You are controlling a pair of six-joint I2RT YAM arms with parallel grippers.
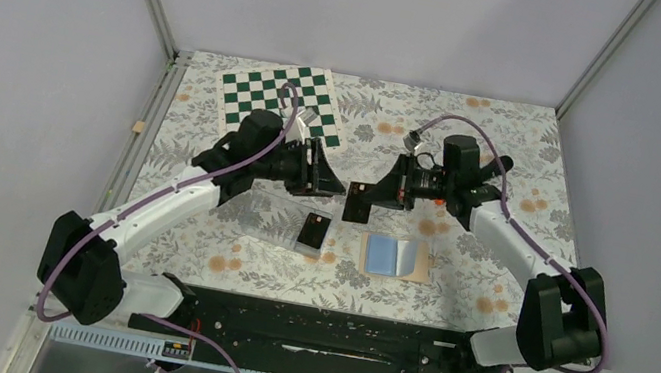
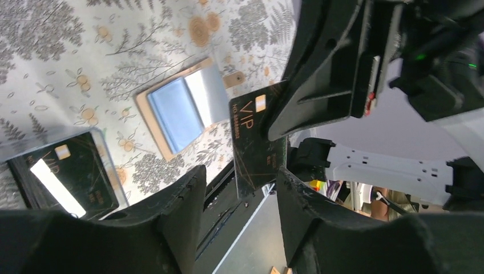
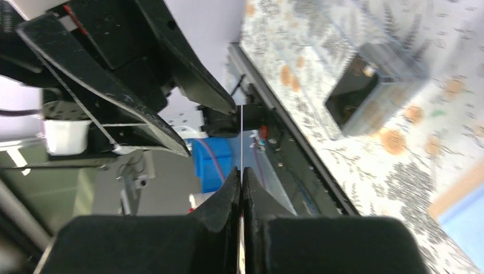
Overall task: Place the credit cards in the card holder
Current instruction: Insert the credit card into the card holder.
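My right gripper [image 1: 378, 194] is shut on one black credit card [image 1: 359, 204] and holds it roughly flat above the table. The right wrist view shows that card edge-on [image 3: 242, 137] between the closed fingers [image 3: 228, 191]. My left gripper [image 1: 335, 185] faces it, open. In the left wrist view the card [image 2: 251, 142], marked VIP, shows with one end between my left gripper's [image 2: 240, 180] spread fingers. The card holder [image 1: 396, 256] lies open on the table, blue lining up; it also shows in the left wrist view [image 2: 180, 108]. A second black card [image 1: 314, 231] lies in a clear tray.
The clear plastic tray [image 1: 274, 228] sits left of the card holder; it also shows in the left wrist view [image 2: 111, 165] and the right wrist view [image 3: 394, 63]. A green-and-white chessboard mat [image 1: 282, 97] lies at the back left. The black rail of the arm bases [image 1: 322, 332] runs along the near edge.
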